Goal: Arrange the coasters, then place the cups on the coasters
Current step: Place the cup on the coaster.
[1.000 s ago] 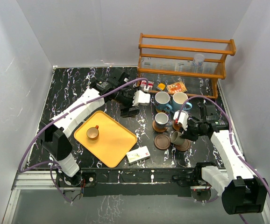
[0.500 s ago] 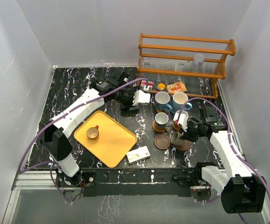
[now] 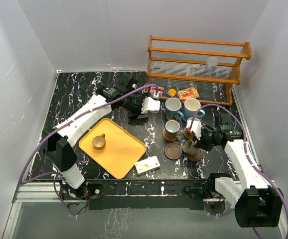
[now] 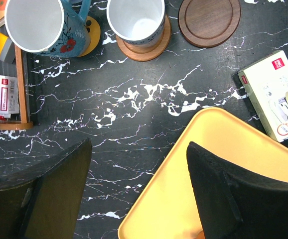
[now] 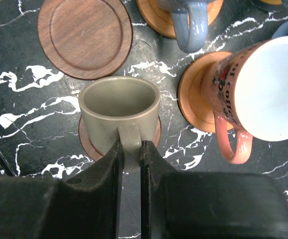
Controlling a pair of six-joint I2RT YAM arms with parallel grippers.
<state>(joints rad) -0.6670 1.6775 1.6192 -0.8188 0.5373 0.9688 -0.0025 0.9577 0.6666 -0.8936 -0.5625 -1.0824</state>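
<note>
On the yellow tray (image 3: pixel 129 152): one orange-brown cup (image 3: pixel 99 142), no coaster beneath. Over the surface (image 4: pixel 134 94) at the tray's far corner: left claw (image 4: pixel 139 169), spread apart, empty. Just right of the tray: a bare dark coaster (image 3: pixel 173 151). Further right of the tray: right claw (image 5: pixel 130 159) clamped on the handle of the grey-green cup (image 5: pixel 119 104), tilted just over a dark coaster (image 5: pixel 85 142). Probably the setting-down step. Next: release, back off straight without tipping, then fetch the tray's cup for the bare dark coaster.

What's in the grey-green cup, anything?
Empty: the grey-green cup, handle pinched by the right gripper, shows a bare interior in the right wrist view.
</note>
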